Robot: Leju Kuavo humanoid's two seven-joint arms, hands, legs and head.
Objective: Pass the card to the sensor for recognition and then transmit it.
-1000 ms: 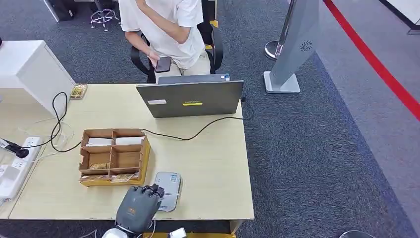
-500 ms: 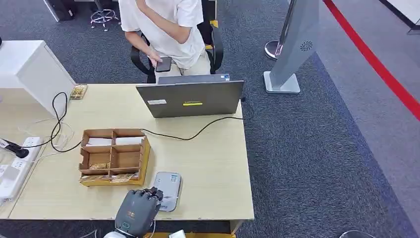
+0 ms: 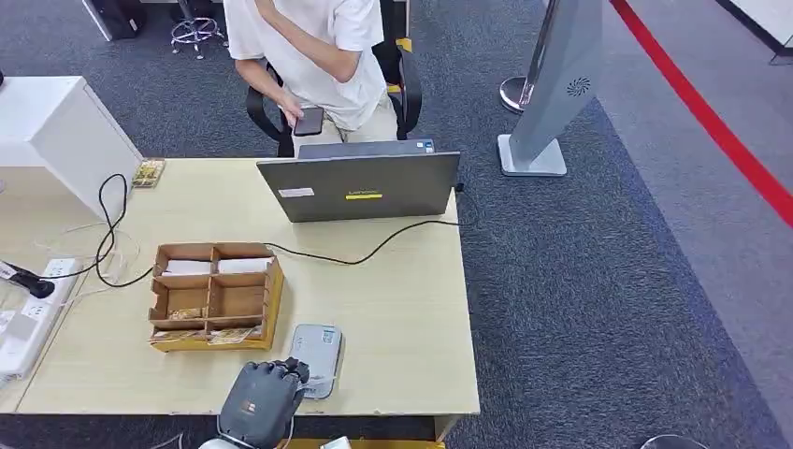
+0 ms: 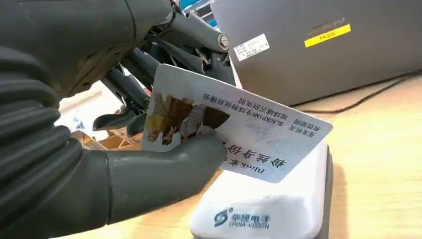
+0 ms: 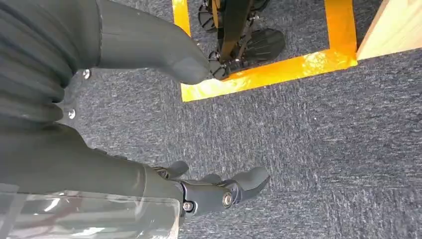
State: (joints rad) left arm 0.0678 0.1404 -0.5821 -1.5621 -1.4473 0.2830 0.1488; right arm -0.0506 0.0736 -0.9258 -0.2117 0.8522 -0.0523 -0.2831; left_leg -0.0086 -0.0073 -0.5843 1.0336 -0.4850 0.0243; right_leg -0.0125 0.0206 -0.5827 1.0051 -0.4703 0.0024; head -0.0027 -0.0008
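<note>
Card (image 4: 234,132) sits pinched between thumb and fingers of the left robot hand (image 3: 264,398), just above the white sensor (image 4: 263,209) on the desk (image 3: 402,318). Scanning looks underway; passing it on is left. The right robot hand (image 5: 219,191) hangs spread, holding nothing.

card (image 4: 239,130) — "Blink", sensor (image 4: 259,209) — "China-Vision"

I'm looking at an office. Grey carpet (image 3: 580,281) covers the floor, and a pale wood bench (image 3: 402,309) carries a laptop (image 3: 360,187) with its cable and a power strip (image 3: 28,323) at the left edge. A person (image 3: 318,56) sits behind it in a wheeled office chair (image 3: 404,89), with a grey kiosk stand (image 3: 552,84) beside a red barrier belt (image 3: 711,122).
</note>
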